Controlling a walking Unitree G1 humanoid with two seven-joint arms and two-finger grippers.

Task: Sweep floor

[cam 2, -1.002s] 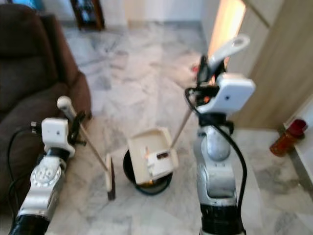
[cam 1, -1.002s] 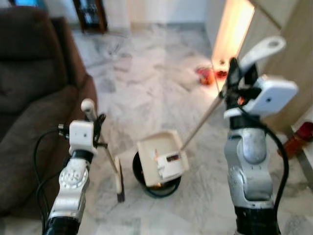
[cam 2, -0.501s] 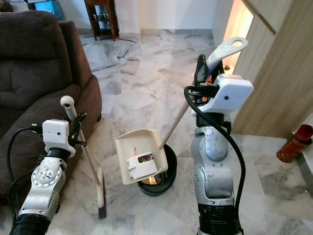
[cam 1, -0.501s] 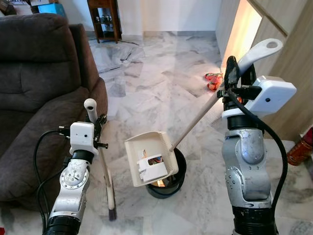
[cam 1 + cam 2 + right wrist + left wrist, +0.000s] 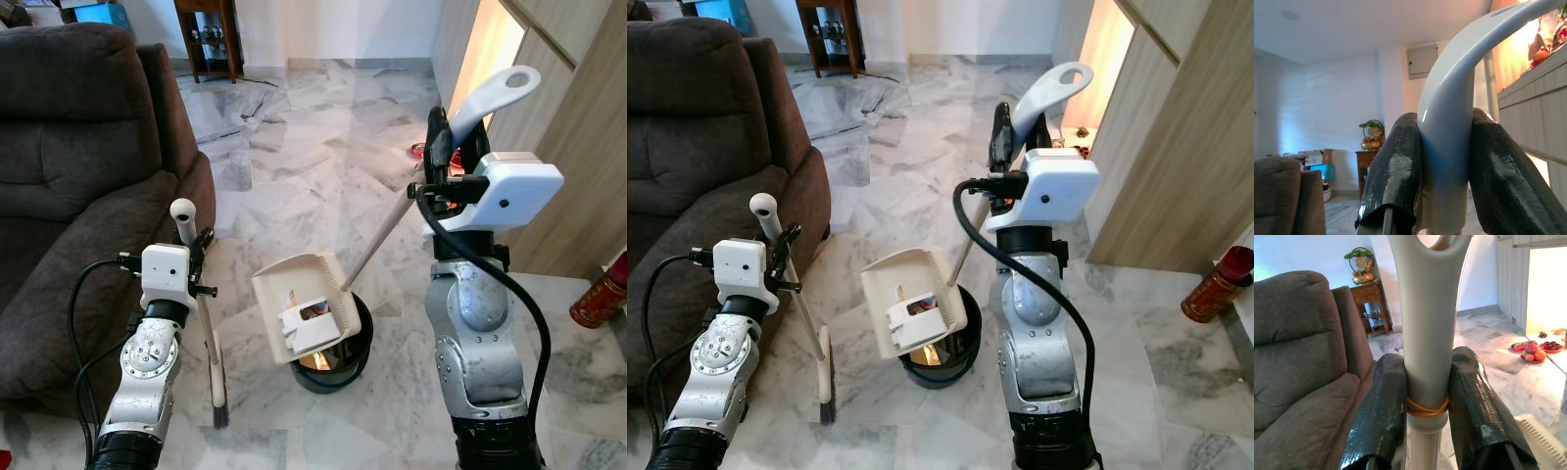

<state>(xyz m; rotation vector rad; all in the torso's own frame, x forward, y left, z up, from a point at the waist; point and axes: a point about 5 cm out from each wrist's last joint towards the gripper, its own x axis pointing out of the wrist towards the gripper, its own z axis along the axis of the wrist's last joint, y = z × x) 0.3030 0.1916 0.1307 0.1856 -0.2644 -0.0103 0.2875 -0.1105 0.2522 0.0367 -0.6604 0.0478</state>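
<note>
**Head-camera notes: dustpan over bin, broom on floor**

Left eye view had the right gripper (image 5: 453,162) raised at about 1 o'clock of the frame, its two black fingers clamped on the upper handle of the dustpan (image 5: 304,308). Right wrist view confirmed it: both fingers (image 5: 1393,171) pressed flat against the pale curved handle, no gap. The long handle ran down toward 7 o'clock to the cream pan, which hung tilted over the black bin (image 5: 338,357) at frame centre. Pan's open mouth faced up and toward the camera; small scraps sat inside near the clip. Something orange showed in the bin below the pan.

Left gripper (image 5: 196,250) sat at 9 o'clock of the bin, closed on the broom (image 5: 214,377) just under its rounded knob. Left wrist view showed both fingers (image 5: 1381,416) tight against the handle, a rubber band around the shaft between them. Broom head rested on the marble floor (image 5: 313,147), just beside the bin at its 8 o'clock.

Brown sofa (image 5: 78,176) at 10 o'clock. Red bottle (image 5: 598,299) at 3 o'clock, well apart. Wooden cabinet (image 5: 578,117) at 2 o'clock.
</note>
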